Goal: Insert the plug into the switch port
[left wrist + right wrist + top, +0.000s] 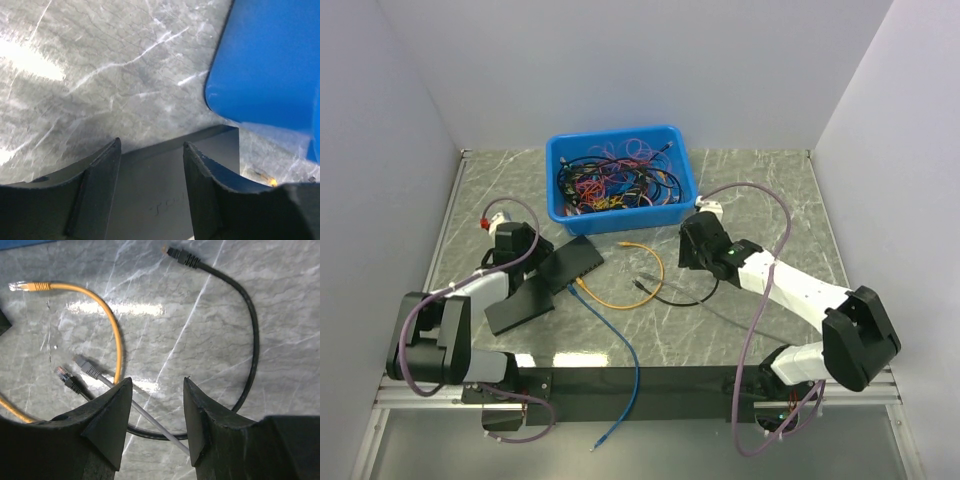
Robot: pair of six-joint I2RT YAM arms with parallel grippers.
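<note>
White links, black joints, mauve cables; left hand and right hand have 2 black fingers each.

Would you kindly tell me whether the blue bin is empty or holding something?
Not empty: the top view shows the blue bin holding a tangled heap of coloured cables.

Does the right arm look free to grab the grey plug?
Probably yes: the right gripper hangs open over the grey cable, and the grey plug lies uncovered just to one side. A black plug close beside it might crowd the grip.
</note>
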